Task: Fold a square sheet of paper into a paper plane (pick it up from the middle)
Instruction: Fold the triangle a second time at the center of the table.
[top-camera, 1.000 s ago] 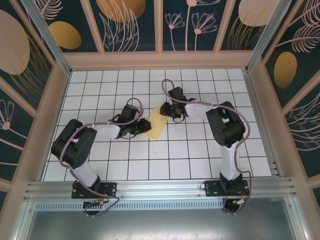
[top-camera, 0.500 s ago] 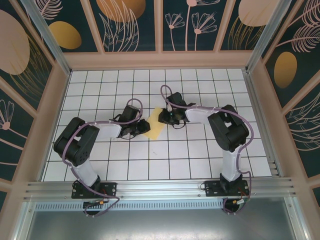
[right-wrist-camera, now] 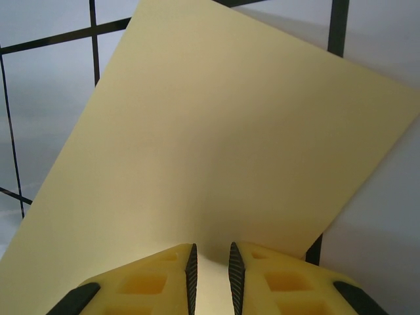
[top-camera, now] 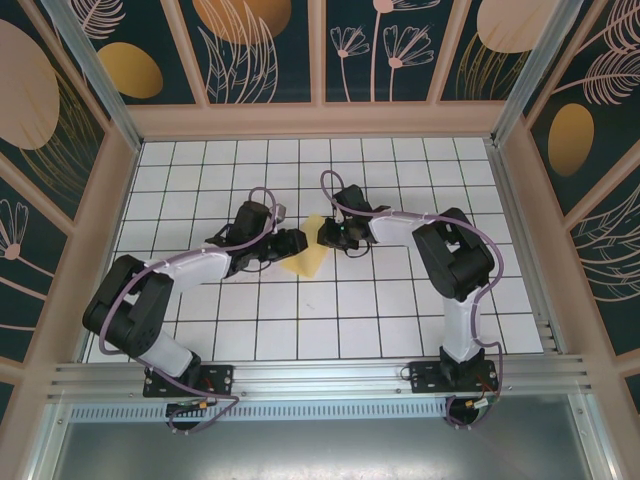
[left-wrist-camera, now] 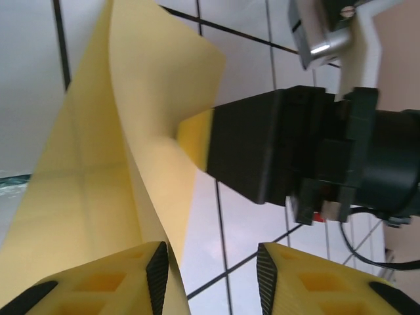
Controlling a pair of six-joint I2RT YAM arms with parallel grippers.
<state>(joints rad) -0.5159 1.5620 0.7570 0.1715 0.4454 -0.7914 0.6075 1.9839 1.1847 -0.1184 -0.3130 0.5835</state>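
Yellow square sheet of paper [top-camera: 310, 262] sits partly lifted near the table's [top-camera: 400, 300] middle. Right gripper [right-wrist-camera: 210, 252] stands part open over it. Left gripper [left-wrist-camera: 211, 262] gapes apart, holding nothing.

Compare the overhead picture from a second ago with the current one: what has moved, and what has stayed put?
The left arm has raised the left gripper a little beside the square sheet of paper. Its fingers now stand apart. The right gripper shifted slightly back toward its base and stands part open over the sheet. The sheet itself stayed roughly where it was.
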